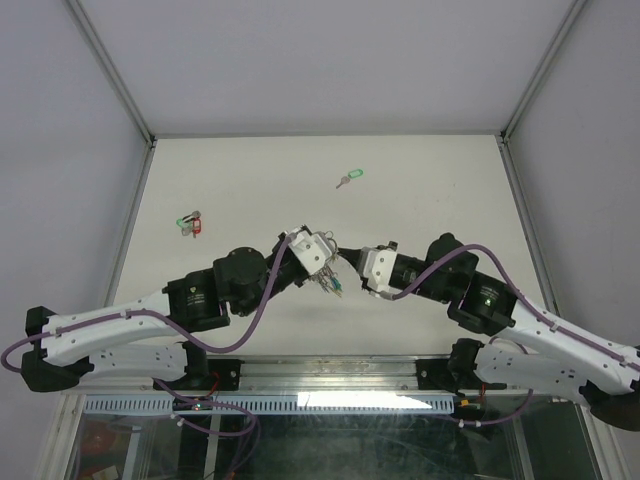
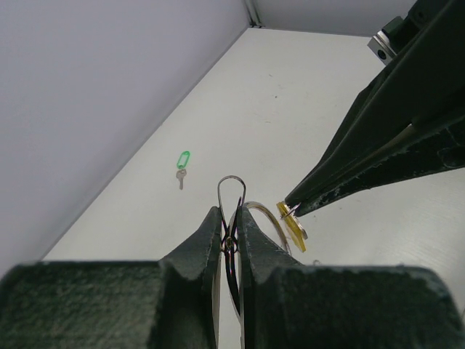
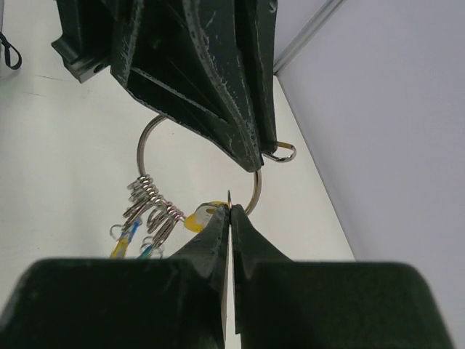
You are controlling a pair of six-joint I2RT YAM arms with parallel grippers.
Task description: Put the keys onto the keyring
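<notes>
Now the left end effector (image 2: 230,218) clamps the keyring (image 3: 139,153) above the desk (image 2: 290,109); the right end effector (image 3: 229,211) nips the yellow-tagged key (image 3: 200,216) at its wire. Both seem light, stiff, slippery: best held by the key's head.

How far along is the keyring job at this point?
Done: several small rings already hang on the keyring. In hand: the left gripper grips the keyring, and the right gripper pinches the yellow key at its wire; not clearly threaded. Left: the green key lies loose on the table.
</notes>
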